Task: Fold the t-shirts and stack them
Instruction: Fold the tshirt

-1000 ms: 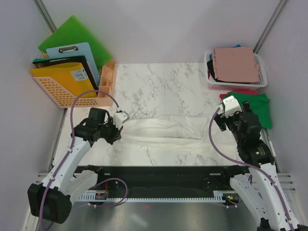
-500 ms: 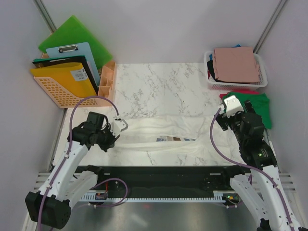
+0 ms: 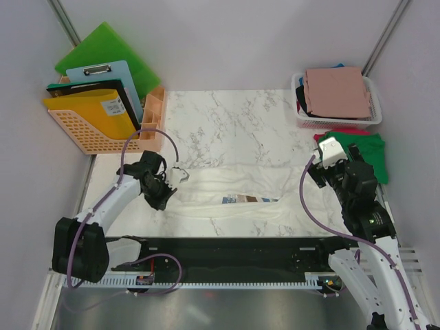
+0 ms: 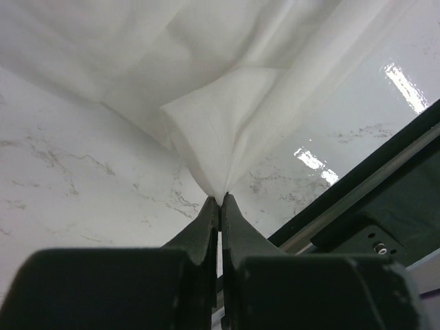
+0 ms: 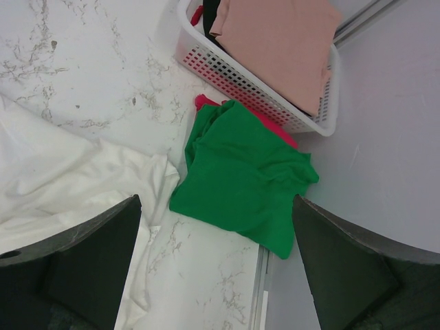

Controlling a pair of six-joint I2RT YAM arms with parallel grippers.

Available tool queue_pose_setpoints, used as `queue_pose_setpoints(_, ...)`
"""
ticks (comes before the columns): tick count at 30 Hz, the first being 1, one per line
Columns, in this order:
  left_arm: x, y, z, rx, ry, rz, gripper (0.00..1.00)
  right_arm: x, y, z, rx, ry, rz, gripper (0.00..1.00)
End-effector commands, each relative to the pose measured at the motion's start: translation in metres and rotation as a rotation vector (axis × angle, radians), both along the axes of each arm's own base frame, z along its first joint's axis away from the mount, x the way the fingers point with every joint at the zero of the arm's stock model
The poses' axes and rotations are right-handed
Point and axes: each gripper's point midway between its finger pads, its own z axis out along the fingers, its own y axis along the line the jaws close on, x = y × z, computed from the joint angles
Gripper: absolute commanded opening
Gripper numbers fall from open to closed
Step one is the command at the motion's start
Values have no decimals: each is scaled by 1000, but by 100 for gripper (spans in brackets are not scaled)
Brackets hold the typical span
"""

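A cream-white t-shirt (image 3: 234,187) lies crumpled in a long band across the marble table, its blue-and-brown print (image 3: 242,199) showing in a gap. My left gripper (image 3: 180,174) is at the shirt's left end. In the left wrist view the left gripper (image 4: 220,199) is shut on a pinched corner of the white cloth (image 4: 220,130). My right gripper (image 5: 216,265) hangs open above the shirt's right end and the edge of a green t-shirt (image 5: 240,172), holding nothing. A dusty-pink t-shirt (image 3: 335,91) tops the white basket (image 3: 337,123).
A red shirt (image 5: 278,132) peeks from under the green one beside the basket (image 5: 234,77). At the back left stand an orange file rack (image 3: 86,130) with folders, green boards (image 3: 110,48) and a peach organizer (image 3: 152,113). A black rail (image 3: 234,247) runs along the near edge.
The left gripper has pulled the shirt's left corner a little toward me, its arm swinging in. The cloth has opened and the print now shows. The right arm has hardly moved.
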Motion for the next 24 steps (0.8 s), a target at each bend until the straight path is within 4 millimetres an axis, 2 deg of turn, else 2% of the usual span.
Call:
queue_pose_setpoints(1, 37, -8, 8, -16, -79, 35, 2, -3, -3, 10, -13, -29, -6, 98)
queue_pose_setpoints(9, 61, -12, -4, -9, -80, 61, 2, -1, -4, -2, -22, -3, -9, 98)
queue_pose_setpoints(14, 78, -11, -2, 6, -131, 107, 2, 6, 2, -5, 1, 4, 6, 98)
queue_pose_setpoints(19, 87, -10, -6, 16, -134, 136, 2, 9, 5, -11, 12, 15, 13, 98)
queue_pose_setpoints(24, 99, -14, -2, 3, -166, 151, 2, 11, 5, -14, 12, 17, 11, 98)
